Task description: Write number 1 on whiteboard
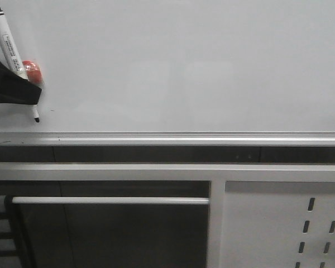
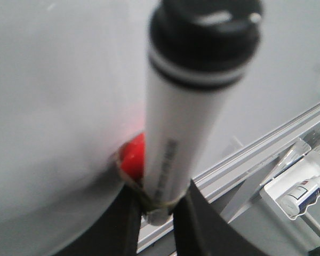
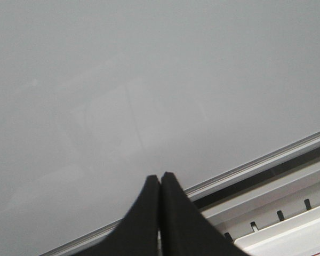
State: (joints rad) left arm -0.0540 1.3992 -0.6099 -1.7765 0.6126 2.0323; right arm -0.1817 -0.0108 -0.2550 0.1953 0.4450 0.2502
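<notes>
1. The large glossy white-grey whiteboard (image 1: 201,67) with a silver aluminium frame edge filled the upper half of the front view, and its surface looked blank, with no black stroke of a number 1 on it
2. At the far left edge of the front view, the black left gripper (image 1: 28,89) was pinching a white-barrelled marker pen with a black cap end (image 1: 11,50), which leaned with its upper end toward the upper left corner
3. The marker's thin dark tip showed just below the gripper, right at the board's lower left area; whether it touched the surface could not be told
4. A small red rounded object (image 1: 32,69) sat just beside the marker barrel, above the gripper
5. In the left wrist view, the two black fingers (image 2: 122,224) clamped the marker (image 2: 176,133) near its lower end
6. In the right wrist view, the black right gripper (image 3: 160,184) had its fingertips pressed together on nothing, over the board (image 3: 149,80) near its frame
7. Below the frame, in the lower right of the front view, stood a white perforated metal panel (image 1: 268,229)
</notes>
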